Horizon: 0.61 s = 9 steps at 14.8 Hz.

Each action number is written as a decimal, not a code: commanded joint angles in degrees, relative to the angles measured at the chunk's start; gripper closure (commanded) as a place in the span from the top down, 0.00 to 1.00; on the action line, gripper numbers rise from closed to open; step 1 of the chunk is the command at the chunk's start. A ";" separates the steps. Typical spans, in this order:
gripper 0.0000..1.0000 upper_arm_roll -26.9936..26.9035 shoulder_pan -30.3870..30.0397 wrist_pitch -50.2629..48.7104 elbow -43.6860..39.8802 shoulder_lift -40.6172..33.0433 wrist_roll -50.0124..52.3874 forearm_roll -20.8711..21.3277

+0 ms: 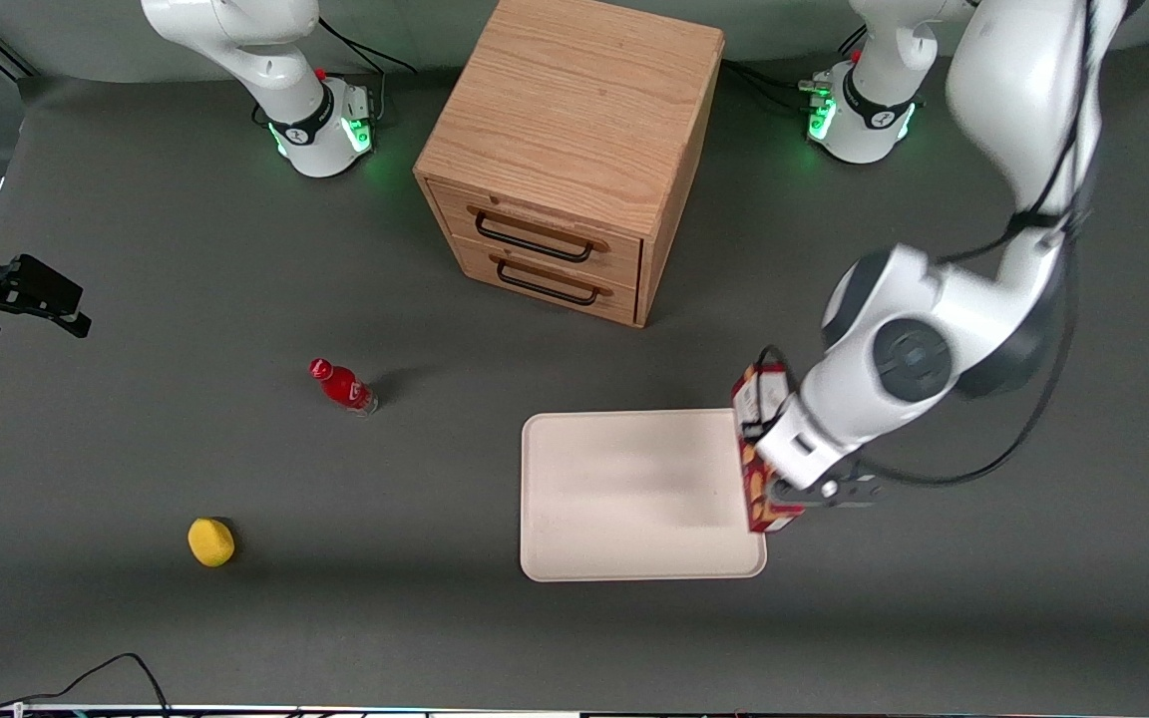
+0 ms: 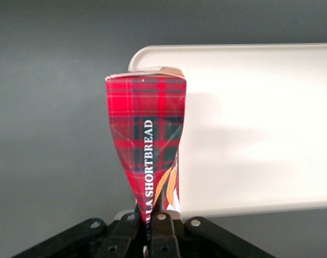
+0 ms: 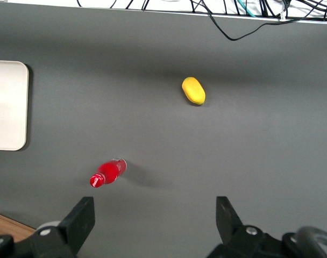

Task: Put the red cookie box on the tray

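The gripper (image 1: 802, 491) hangs over the tray's edge at the working arm's end, its fingers clamped tight on the red cookie box (image 1: 760, 469), pinching the carton's side inward. The arm bends down steeply from above. The box hangs lengthwise above the tray (image 1: 634, 499); its held middle is hidden by the fingers. One box, one tray, one small red bottle (image 1: 343, 386), one yellow fruit (image 1: 210, 541) and one two-drawer wooden cabinet (image 1: 574, 150) share the surface (image 1: 186, 249).
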State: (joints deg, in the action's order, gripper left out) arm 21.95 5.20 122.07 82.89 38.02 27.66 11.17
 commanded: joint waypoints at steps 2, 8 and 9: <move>0.00 0.72 0.78 9.83 2.08 5.22 5.56 8.67; 1.00 0.64 0.17 9.68 2.36 4.96 5.40 9.84; 1.00 0.64 -0.10 8.98 2.27 4.35 4.96 9.49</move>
State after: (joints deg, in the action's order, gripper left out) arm 22.70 5.65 132.14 83.54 44.90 31.49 19.67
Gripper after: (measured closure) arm 0.731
